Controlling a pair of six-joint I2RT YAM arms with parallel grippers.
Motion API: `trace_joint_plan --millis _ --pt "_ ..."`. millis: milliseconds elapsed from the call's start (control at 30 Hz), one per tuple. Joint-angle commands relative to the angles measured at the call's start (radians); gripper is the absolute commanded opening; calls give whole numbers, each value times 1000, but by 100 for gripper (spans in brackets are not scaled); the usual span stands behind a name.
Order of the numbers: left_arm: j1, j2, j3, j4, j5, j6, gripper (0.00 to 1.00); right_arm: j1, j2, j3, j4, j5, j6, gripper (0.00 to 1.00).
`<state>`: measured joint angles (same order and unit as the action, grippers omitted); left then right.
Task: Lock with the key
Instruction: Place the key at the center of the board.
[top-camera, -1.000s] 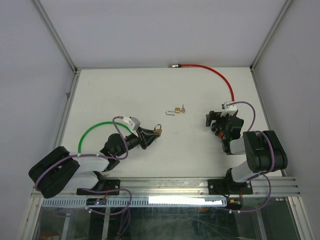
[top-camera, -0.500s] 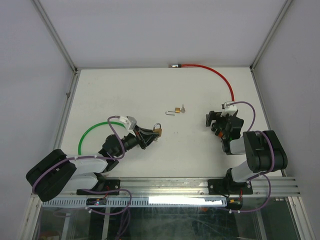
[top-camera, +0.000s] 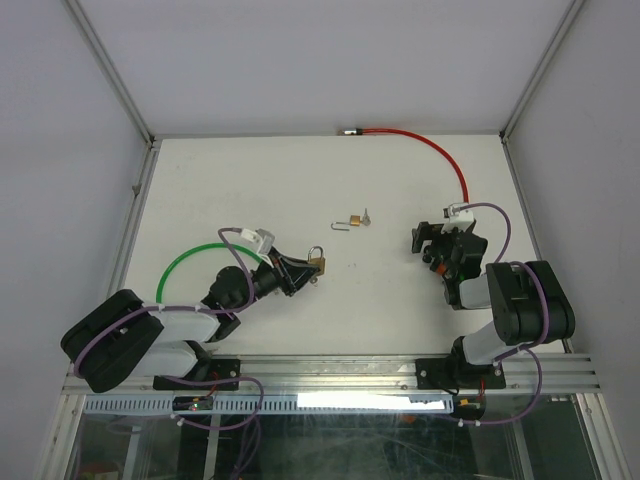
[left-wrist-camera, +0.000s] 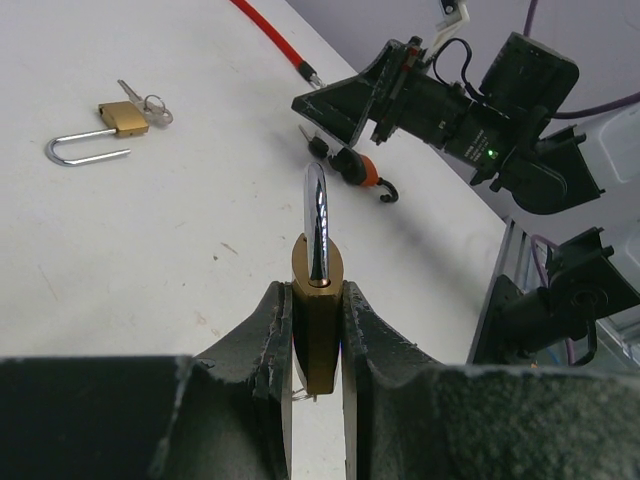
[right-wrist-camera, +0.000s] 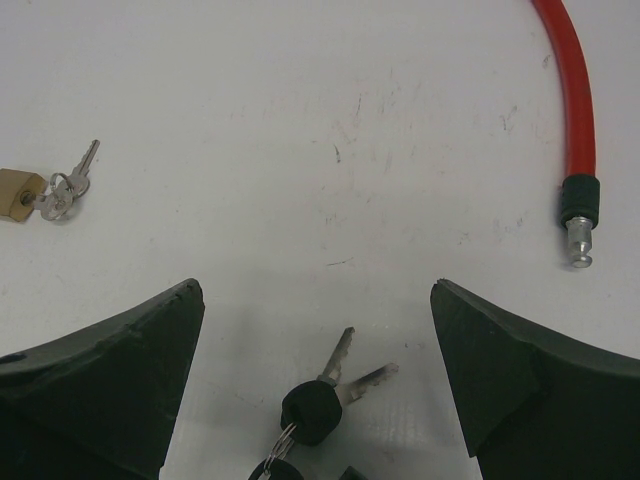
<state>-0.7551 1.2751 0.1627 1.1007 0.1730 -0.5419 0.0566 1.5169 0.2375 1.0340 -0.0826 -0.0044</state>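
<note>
My left gripper (top-camera: 298, 270) is shut on a brass padlock (top-camera: 317, 262), its silver shackle pointing up; in the left wrist view the padlock (left-wrist-camera: 318, 325) sits upright between my fingers. A second small brass padlock with an open shackle and keys in it (top-camera: 354, 221) lies on the table further back; it also shows in the left wrist view (left-wrist-camera: 122, 118). My right gripper (top-camera: 432, 243) is open, low over the table. Black-headed keys on a ring (right-wrist-camera: 325, 400) lie between its fingers.
A red cable lock (top-camera: 430, 148) curves along the back right of the table; its metal end (right-wrist-camera: 578, 228) shows in the right wrist view. A green cable (top-camera: 187, 262) loops beside my left arm. Frame posts stand at the table's back corners.
My left wrist has shifted slightly with the padlock still held. The right arm has not moved.
</note>
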Motion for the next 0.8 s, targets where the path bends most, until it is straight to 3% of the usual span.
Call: trace_joint_plan --millis 0,467,767 --pt "14 -27 5 122 -27 -47 0 -5 -4 26 55 18 7 100" --pt "17 -42 0 120 -17 -61 0 -5 -7 28 47 19 7 100" --pt "18 70 20 245 33 -150 0 -5 -7 27 47 20 7 100"
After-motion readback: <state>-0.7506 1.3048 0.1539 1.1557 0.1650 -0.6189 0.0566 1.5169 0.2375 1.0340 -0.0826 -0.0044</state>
